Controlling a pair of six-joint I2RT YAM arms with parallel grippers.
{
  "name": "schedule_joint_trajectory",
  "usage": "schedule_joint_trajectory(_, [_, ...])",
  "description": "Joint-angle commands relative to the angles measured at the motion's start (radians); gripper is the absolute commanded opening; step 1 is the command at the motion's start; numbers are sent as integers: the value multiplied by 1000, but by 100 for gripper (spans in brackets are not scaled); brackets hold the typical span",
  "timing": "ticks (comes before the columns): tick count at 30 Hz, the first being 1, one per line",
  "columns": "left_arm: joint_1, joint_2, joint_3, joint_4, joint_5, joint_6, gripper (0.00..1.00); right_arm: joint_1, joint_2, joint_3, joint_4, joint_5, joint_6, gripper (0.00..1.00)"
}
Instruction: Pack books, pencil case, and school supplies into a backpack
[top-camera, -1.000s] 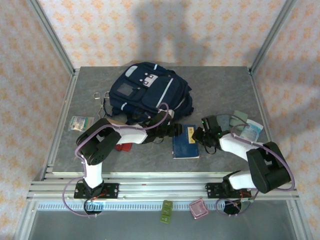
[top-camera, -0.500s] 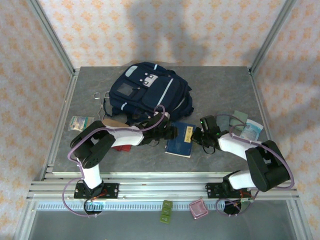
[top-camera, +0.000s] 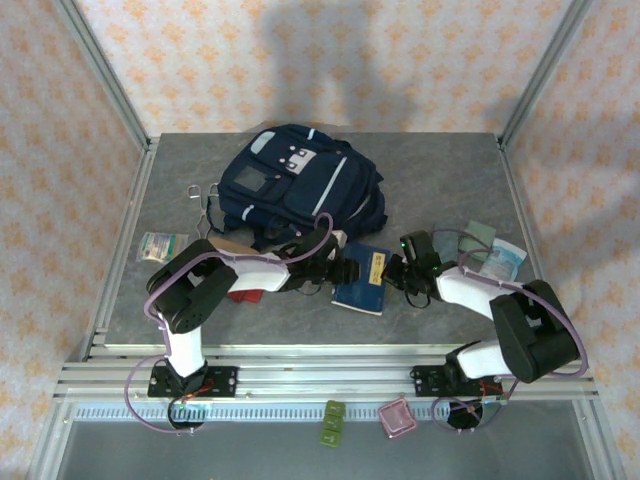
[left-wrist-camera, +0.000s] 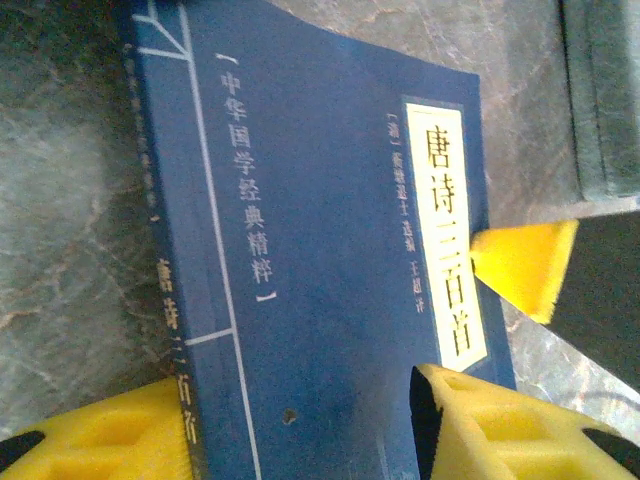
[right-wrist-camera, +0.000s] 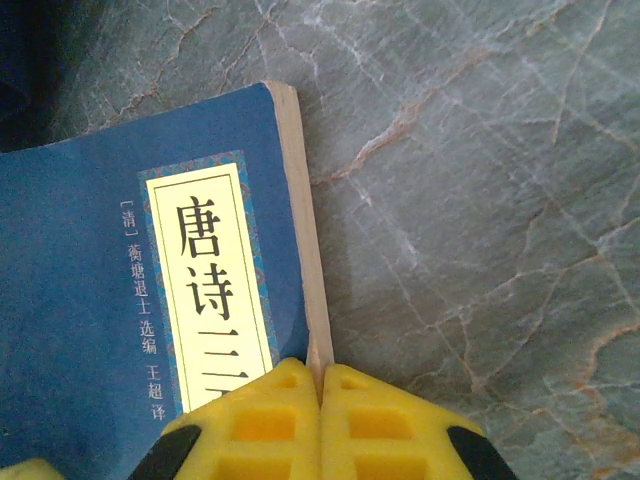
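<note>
The navy backpack (top-camera: 300, 185) lies at the back of the table. In front of it the dark blue book (top-camera: 362, 282) lies askew between both arms. My left gripper (top-camera: 350, 270) (left-wrist-camera: 300, 400) is open at the book (left-wrist-camera: 300, 200), one yellow finger (left-wrist-camera: 100, 440) by the spine and the other over the cover. My right gripper (top-camera: 392, 268) (right-wrist-camera: 320, 368) is shut, its tips pressed against the book's (right-wrist-camera: 130, 300) page edge. A corner of the tan-brown book (top-camera: 228, 245) shows by the left arm. The red school supplies (top-camera: 245, 294) lie under that arm. The pencil case is hidden.
A small packet (top-camera: 160, 244) and a metal clip (top-camera: 203, 195) lie at the left. Teal packets (top-camera: 500, 258) and a grey-green item (top-camera: 480, 232) sit at the right behind my right arm. Metal frame posts stand at the table corners.
The blue book has slid left and turned askew. My right gripper shut and followed its edge. My left gripper's jaws have narrowed a little around the book.
</note>
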Motion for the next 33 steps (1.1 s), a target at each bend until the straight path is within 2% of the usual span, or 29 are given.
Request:
schedule_joint_trajectory(1, [-21, -53, -8, 133, 107, 27, 49, 12, 48, -53, -93, 10, 14, 5])
schedule_joint_trajectory(3, [-21, -36, 8, 102, 105, 33, 38, 12, 42, -52, -93, 10, 15, 5])
schedule_joint_trajectory(8, [-20, -28, 16, 73, 129, 30, 3, 12, -21, -40, -120, 32, 18, 7])
schedule_joint_trajectory(9, [-22, -45, 11, 73, 133, 29, 0, 11, -51, -38, -127, 39, 20, 9])
schedule_joint_trajectory(11, [-23, -85, 5, 58, 146, 32, 0, 4, -117, -27, -156, 58, 22, 15])
schedule_joint_trajectory(14, [-27, -157, 8, 25, 152, 44, 0, -28, -253, 6, -201, 81, 13, 34])
schedule_joint_trajectory(15, [-27, -179, 8, 19, 144, 46, 0, -41, -292, 16, -210, 82, 8, 38])
schedule_joint_trajectory(21, [-3, -318, 35, 33, -19, 31, 0, -97, -466, 116, -210, 56, -16, 56])
schedule_joint_trajectory(24, [41, -374, 32, 124, -104, -23, 0, -99, -506, 133, -119, -39, -15, 61])
schedule_joint_trajectory(29, [135, -455, -37, 405, -161, -166, 0, -98, -576, 55, 156, -191, 86, 69])
schedule_joint_trajectory(33, [153, -492, -72, 578, -202, -214, 0, -98, -571, -21, 388, -320, 176, 71])
